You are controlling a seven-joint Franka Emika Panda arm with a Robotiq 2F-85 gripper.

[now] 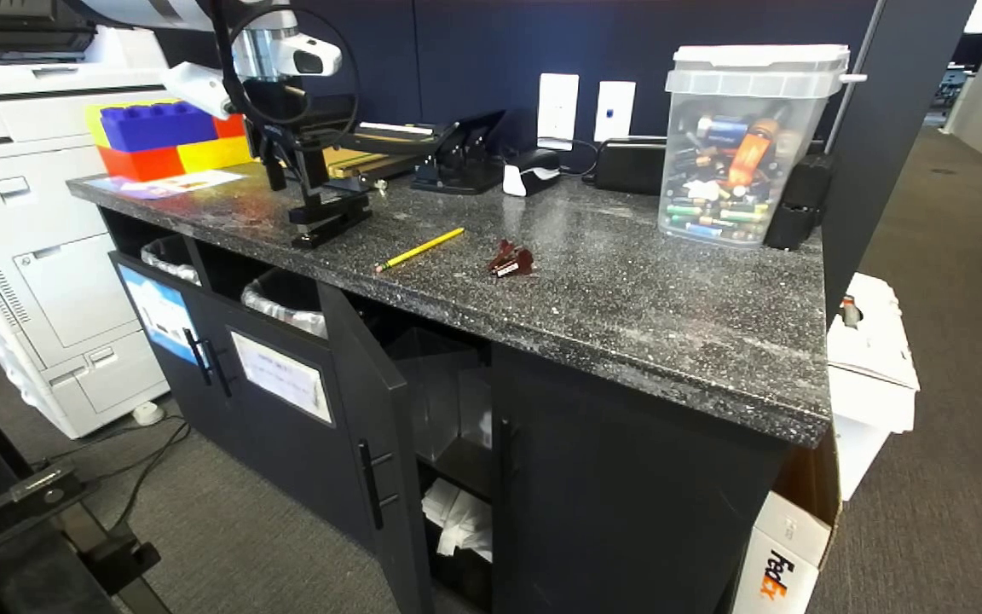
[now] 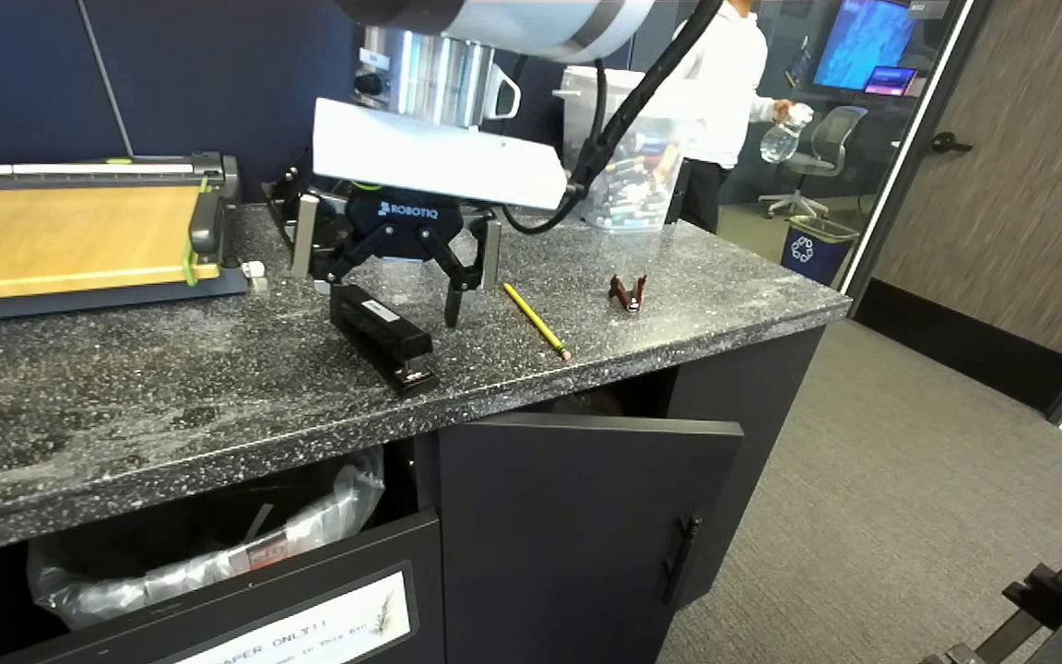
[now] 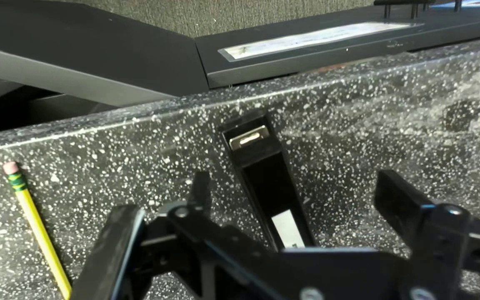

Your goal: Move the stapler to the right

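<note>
The stapler (image 2: 385, 334) lies on the table (image 2: 98, 369), near the pencil (image 2: 536, 321) yet apart from it, which leaves room for a finger between the two. Holding nothing, the hand (image 3: 294, 189) has its fingers (image 2: 453, 308) spread wide, one toward the pencil, one on the stapler's opposite side, presumably to pinch its narrow width. Past the pencil sits a staple remover (image 1: 518, 258), perhaps something to steer around.

In exterior view: blocks (image 1: 160, 136) upper left, pencil (image 1: 420, 249) near middle, tub (image 1: 759, 83) upper right, box (image 1: 781, 550) lower right.
</note>
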